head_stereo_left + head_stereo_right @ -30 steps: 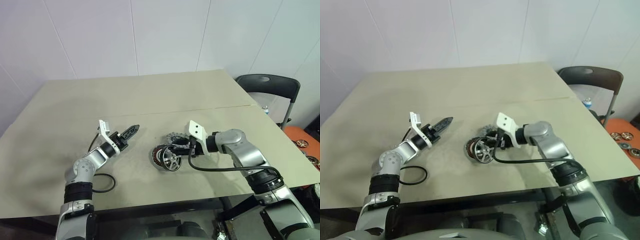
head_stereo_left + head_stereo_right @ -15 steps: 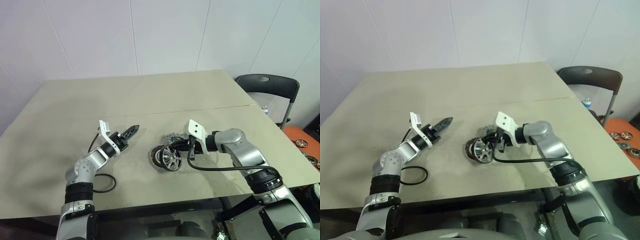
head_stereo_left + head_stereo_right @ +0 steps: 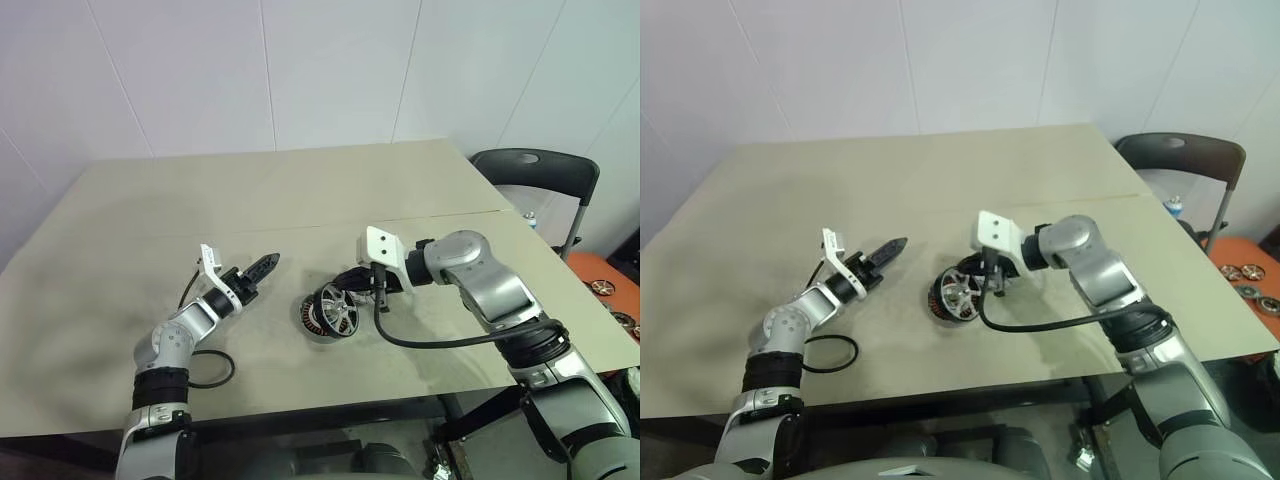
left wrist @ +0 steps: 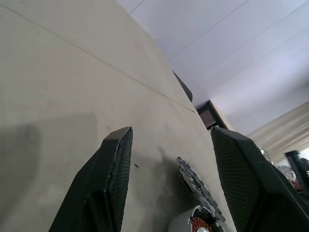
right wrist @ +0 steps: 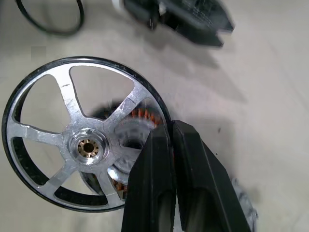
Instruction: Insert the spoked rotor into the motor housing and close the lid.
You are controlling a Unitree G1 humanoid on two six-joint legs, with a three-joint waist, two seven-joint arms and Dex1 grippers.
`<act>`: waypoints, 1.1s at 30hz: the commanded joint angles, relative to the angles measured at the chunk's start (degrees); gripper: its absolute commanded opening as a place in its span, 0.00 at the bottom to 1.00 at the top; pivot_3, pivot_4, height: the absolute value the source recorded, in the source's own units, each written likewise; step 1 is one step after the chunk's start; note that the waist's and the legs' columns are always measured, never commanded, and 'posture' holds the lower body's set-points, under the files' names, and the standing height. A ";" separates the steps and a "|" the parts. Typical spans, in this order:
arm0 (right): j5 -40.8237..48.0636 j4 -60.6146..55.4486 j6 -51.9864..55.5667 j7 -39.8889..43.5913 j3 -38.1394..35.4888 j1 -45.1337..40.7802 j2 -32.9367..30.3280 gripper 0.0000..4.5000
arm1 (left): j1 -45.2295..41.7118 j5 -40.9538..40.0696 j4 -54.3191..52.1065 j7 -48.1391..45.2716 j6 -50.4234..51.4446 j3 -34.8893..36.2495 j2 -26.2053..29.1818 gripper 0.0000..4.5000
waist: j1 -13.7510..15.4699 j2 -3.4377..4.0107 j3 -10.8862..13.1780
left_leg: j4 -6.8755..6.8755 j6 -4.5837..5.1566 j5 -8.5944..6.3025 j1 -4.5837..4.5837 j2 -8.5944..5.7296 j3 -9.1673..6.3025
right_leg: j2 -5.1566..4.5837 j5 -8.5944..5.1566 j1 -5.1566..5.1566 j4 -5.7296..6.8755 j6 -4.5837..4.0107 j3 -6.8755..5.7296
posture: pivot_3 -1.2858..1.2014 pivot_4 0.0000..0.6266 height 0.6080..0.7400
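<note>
The spoked rotor (image 3: 338,308), a black-rimmed wheel with silver spokes, hangs tilted just over the motor housing (image 3: 314,322). The housing's copper windings show through the spokes in the right wrist view. My right gripper (image 3: 347,286) is shut on the rotor's rim (image 5: 159,113), reaching in from the right. The lid (image 4: 195,182), a grey notched disc, lies flat on the table just behind the housing. My left gripper (image 3: 264,267) hovers to the left of the housing, open, with nothing between its fingers (image 4: 113,169).
The tan table (image 3: 300,200) has a seam running across its middle. A loop of black cable (image 3: 205,365) lies near the front left edge. A black chair (image 3: 535,168) stands past the table's right side, with an orange surface of parts (image 3: 1245,280) in front of it.
My right gripper has closed on the rotor's rim and lifted it slightly, rolling it to a new tilt over the housing. The left arm has not moved.
</note>
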 commanded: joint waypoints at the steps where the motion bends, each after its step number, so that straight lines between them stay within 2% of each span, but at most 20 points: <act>1: -2.42 1.26 -2.67 0.22 1.35 -3.37 0.48 0.01 | -0.17 0.22 -0.49 -0.15 -1.28 0.19 0.02 0.61 | 0.02 0.00 0.00 | 0.00 0.00 0.00 0.00 0.00 0.00 | 0.00 0.00 0.00 0.00 0.00 0.00 | 0.52 0.00 1.00; 9: -6.42 7.05 -7.52 0.42 4.16 -6.76 2.62 0.01 | 2.48 1.55 -4.51 -2.70 -3.12 -1.81 1.64 0.61 | -0.01 0.00 0.00 | -0.02 0.00 0.00 -0.01 0.00 0.00 | 0.00 0.00 -0.02 -0.01 0.00 0.00 | 0.52 0.00 1.00; 22: -7.68 11.69 -10.08 0.14 3.71 -10.26 7.45 0.01 | 3.76 3.16 -3.61 -3.20 -4.86 -2.78 1.36 0.61 | -0.01 0.00 0.00 | -0.01 -0.01 0.00 -0.01 0.01 0.01 | 0.03 0.02 -0.02 0.00 -0.03 0.00 | 0.52 0.00 1.00; 33: -8.11 11.06 -10.64 2.33 3.38 -9.78 6.02 0.01 | 3.78 3.42 -3.29 -3.32 -5.25 -2.63 1.18 0.61 | -0.05 0.00 0.00 | -0.02 -0.01 0.00 0.00 0.01 0.00 | 0.04 0.02 -0.03 0.01 -0.03 0.00 | 0.52 0.00 1.00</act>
